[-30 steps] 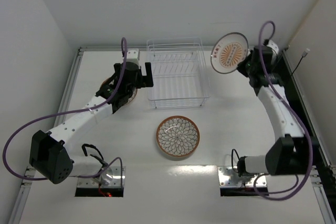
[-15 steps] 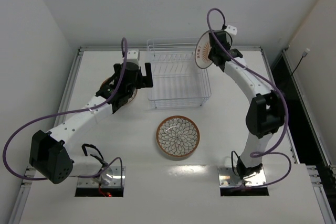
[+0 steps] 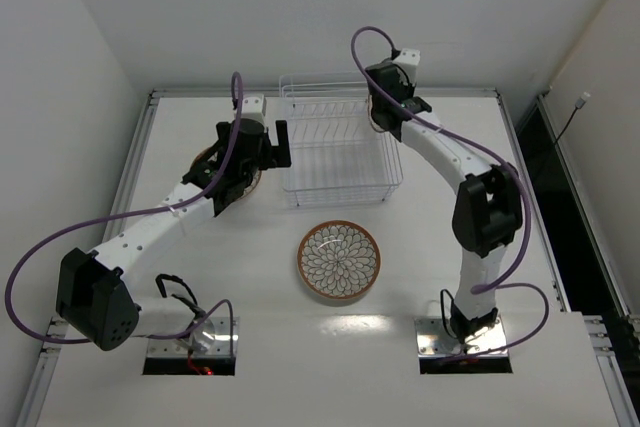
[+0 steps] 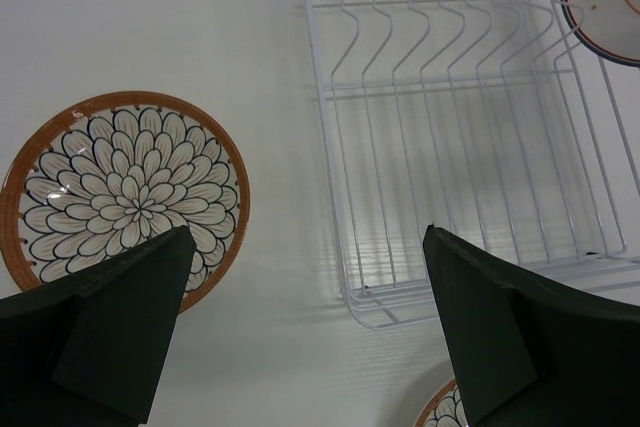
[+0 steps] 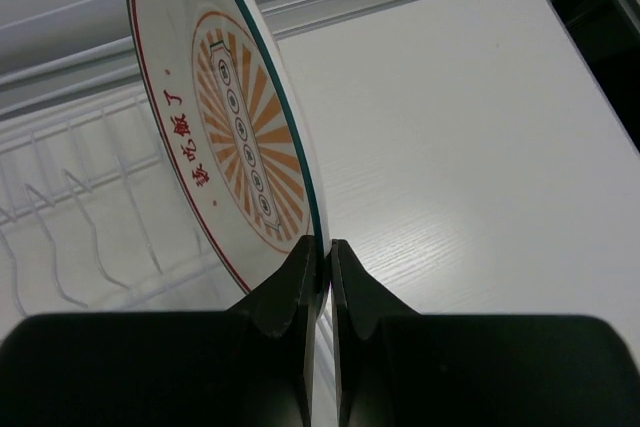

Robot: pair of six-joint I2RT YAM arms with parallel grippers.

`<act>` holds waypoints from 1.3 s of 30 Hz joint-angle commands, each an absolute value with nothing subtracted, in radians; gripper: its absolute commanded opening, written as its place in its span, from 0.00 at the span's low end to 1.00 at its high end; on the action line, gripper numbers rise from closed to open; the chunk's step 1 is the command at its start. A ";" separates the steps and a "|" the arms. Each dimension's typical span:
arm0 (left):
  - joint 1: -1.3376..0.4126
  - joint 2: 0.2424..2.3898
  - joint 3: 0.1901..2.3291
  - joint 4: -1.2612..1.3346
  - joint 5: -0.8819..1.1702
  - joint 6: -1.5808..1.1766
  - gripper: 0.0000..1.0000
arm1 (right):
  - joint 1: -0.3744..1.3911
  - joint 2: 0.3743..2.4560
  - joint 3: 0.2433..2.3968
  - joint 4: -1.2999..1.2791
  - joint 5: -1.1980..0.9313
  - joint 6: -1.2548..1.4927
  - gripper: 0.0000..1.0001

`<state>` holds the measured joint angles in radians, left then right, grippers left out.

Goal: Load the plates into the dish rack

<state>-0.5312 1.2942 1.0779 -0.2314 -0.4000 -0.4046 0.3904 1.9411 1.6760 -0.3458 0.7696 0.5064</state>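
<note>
Only readable text: four red Chinese characters (image 5: 187, 142) on the face of the orange-ray plate (image 5: 225, 112), set in an arc between the red rim line and the orange sunburst. Right wrist view shows all four: 该吃饭了, running up the left side of the face, 了 topmost, 该 lowest. Left wrist view catches the same plate (image 4: 615, 22) at its top right corner; there just 该吃 shows, the rest cut off by the frame edge. Column of small round marks (image 5: 243, 132) down the sunburst's centre strip: too small to read. Top view: plate too small and mostly hidden, print can't be made out
</note>
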 commanded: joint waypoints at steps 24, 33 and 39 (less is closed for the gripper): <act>-0.537 1.275 1.117 -0.210 -0.410 -0.410 1.00 | 0.491 2.043 1.752 -0.353 0.804 0.489 0.14; -0.537 1.275 1.117 -0.210 -0.410 -0.410 1.00 | 0.500 1.997 1.743 -0.373 0.804 0.509 0.53; -0.537 1.275 1.117 -0.210 -0.410 -0.400 1.00 | 0.500 1.768 1.614 -0.382 0.766 0.518 0.67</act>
<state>-0.5312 1.2942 1.0779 -0.2317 -0.4007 -0.4042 0.4934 1.9644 1.6676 -0.4015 0.7837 0.4999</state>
